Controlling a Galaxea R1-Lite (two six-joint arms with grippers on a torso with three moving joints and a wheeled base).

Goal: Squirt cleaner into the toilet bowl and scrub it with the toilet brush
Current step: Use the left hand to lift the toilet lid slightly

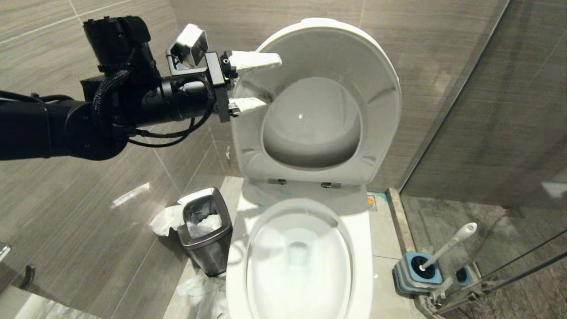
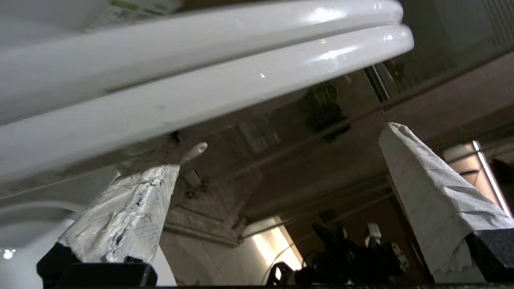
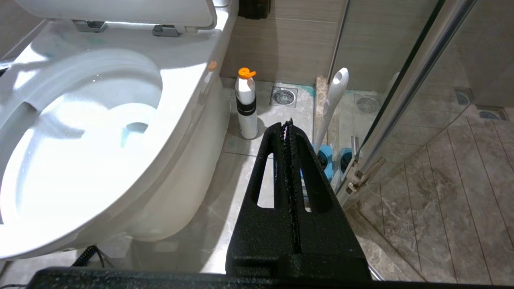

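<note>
Three containers show in the head view. Low at centre, the toilet bowl (image 1: pixel 305 266) holds pale blue-tinted water, seat and lid (image 1: pixel 319 102) raised. At lower left, a steel-rimmed waste bin (image 1: pixel 206 230) holds crumpled paper. At lower right, a blue holder (image 1: pixel 418 272) on the tiled floor (image 1: pixel 385 235) carries the toilet brush (image 1: pixel 447 246), leaning beside a glass shower door (image 1: pixel 496 133). The left gripper (image 1: pixel 252 82), upper centre, is spread wide near the lid's edge. The right gripper (image 3: pixel 289 132) is closed and empty, above the floor near a white bottle (image 3: pixel 247 104).
</note>
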